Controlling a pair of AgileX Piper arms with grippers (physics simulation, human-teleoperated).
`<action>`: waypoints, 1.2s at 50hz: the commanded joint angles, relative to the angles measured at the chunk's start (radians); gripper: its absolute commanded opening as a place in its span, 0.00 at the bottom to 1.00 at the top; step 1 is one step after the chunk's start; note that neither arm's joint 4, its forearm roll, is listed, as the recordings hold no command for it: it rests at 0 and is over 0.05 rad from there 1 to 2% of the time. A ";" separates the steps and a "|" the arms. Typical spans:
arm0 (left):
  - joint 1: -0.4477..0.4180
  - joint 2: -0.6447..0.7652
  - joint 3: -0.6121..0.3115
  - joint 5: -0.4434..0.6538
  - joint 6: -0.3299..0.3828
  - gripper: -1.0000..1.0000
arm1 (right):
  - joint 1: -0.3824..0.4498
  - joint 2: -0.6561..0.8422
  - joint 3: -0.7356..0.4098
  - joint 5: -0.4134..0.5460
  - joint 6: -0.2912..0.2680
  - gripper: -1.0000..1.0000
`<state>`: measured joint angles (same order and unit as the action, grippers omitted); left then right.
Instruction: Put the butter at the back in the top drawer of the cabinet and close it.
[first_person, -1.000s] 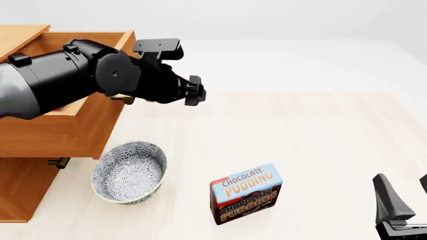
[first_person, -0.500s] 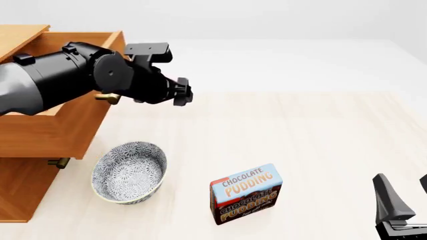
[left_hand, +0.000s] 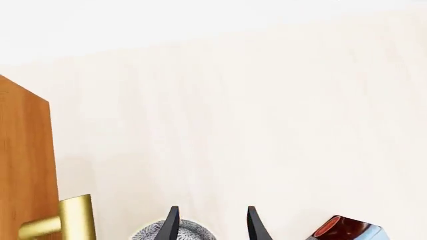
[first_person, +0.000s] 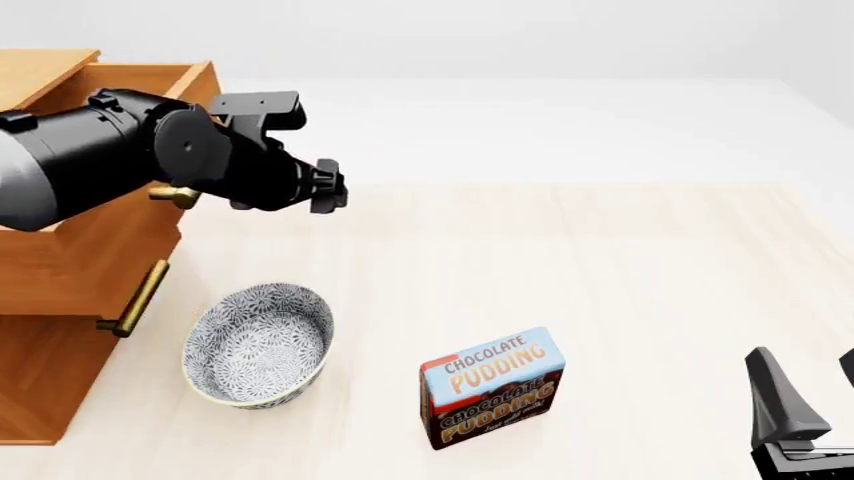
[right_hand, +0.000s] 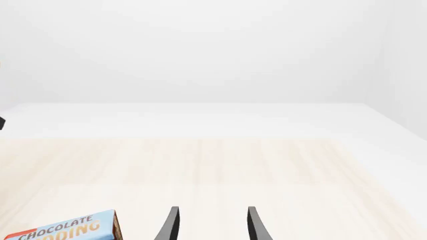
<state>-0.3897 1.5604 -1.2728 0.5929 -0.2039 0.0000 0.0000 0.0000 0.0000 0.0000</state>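
Evidently I am at the closing step: starting at the far left of the front view, the cabinet (first_person: 47, 390) stands at the table's left edge with the top drawer (first_person: 94, 265) pulled partly out, its brass handle (first_person: 175, 194) facing right toward the open table. I cannot see the butter in any view; my guess is that it lies inside that drawer, hidden by my left arm, but the interior does not show. The left gripper (left_hand: 210, 225) sits just to the right of the drawer front, with the handle beside it in the wrist view and nothing between its fingers, which stand parted and empty. So the drawer lies to the left of that pincer, its sliding axis runs left to right, and I judge the push has to go leftward along that line. Further right sit the patterned bowl (first_person: 258, 343) and then the chocolate pudding box (first_person: 493, 386), both clear of the drawer's path. At the far right the right gripper (right_hand: 210, 225) rests low, also open and empty, well apart from the cabinet, so the left arm is plainly the nearer one.
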 joint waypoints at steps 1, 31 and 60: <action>0.047 -0.027 0.028 0.005 0.009 1.00 | 0.000 0.000 0.000 0.000 0.000 1.00; 0.156 -0.072 0.100 -0.014 -0.016 1.00 | 0.000 0.000 0.000 0.000 0.000 1.00; 0.220 -0.117 0.180 -0.092 -0.087 1.00 | 0.000 0.000 0.000 0.000 0.000 1.00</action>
<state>-0.1938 1.4725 -1.1160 0.5273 -0.2806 0.0000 0.0000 0.0000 0.0000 0.0000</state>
